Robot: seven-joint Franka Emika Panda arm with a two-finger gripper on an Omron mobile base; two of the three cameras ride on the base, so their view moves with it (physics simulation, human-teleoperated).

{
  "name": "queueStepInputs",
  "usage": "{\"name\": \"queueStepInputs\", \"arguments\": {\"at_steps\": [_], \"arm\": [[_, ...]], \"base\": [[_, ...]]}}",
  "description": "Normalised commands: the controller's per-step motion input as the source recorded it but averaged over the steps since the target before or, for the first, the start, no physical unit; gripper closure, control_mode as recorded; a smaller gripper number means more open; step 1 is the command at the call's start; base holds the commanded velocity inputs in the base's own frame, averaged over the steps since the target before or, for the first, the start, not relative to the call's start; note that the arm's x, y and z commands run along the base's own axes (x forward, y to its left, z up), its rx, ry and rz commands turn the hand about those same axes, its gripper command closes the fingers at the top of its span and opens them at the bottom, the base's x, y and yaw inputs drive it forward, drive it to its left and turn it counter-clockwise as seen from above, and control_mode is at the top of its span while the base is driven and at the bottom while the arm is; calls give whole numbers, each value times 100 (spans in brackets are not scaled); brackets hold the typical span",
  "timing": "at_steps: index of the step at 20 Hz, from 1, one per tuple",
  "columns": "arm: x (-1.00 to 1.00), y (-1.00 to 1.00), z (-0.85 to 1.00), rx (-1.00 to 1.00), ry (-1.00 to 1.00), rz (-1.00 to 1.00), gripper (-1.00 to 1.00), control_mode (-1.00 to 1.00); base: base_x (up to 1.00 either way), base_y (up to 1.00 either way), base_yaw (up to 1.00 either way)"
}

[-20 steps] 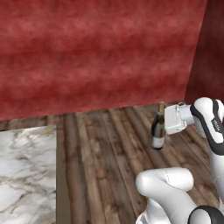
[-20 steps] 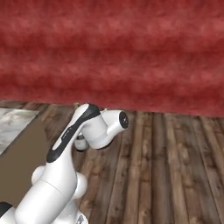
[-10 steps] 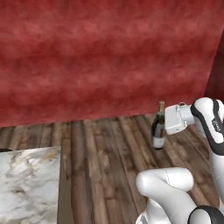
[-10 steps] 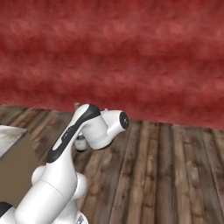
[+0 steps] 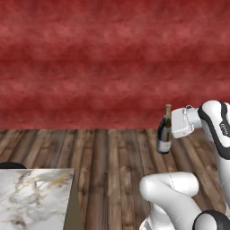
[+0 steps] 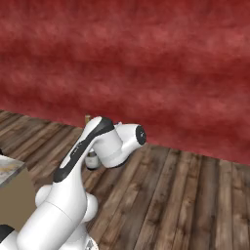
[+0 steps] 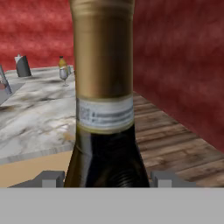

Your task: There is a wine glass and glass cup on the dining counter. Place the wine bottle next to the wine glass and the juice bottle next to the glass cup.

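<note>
My gripper point(image 7: 107, 178) is shut on the wine bottle point(image 7: 105, 109), a dark bottle with a gold top and a pale label, held upright close in front of the hand camera. In the left base view the wine bottle point(image 5: 164, 140) hangs above the wooden floor in the gripper point(image 5: 171, 132). From the right base the wine bottle point(image 6: 91, 159) is mostly hidden behind my arm. Far off on the dining counter point(image 7: 35, 118) stand the wine glass point(image 7: 64, 75) and, just behind it, the yellow-orange juice bottle point(image 7: 62, 62). I cannot make out the glass cup.
A red wall runs behind and to the right. A corner of the marble dining counter point(image 5: 31, 197) lies at the lower left, over brown wooden floor point(image 5: 108, 148). A dark cylinder with a silver top point(image 7: 22, 65) stands at the counter's far end.
Both base views have shifted as the base moves: the counter corner has slid down, and more wall and floor show. The wine bottle stays in the gripper.
</note>
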Motion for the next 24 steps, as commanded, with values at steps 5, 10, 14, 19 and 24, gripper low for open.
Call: {"name": "queueStepInputs", "arguments": {"at_steps": [5,10,14,19,24], "arm": [[0,0,0,0,0,0,100,100],[0,0,0,0,0,0,100,100],[0,0,0,0,0,0,100,100],[0,0,0,0,0,0,100,100],[0,0,0,0,0,0,100,100]], "base": [[51,-6,57],[52,-8,48],[56,-23,25],[61,-28,15],[59,-24,25]]}}
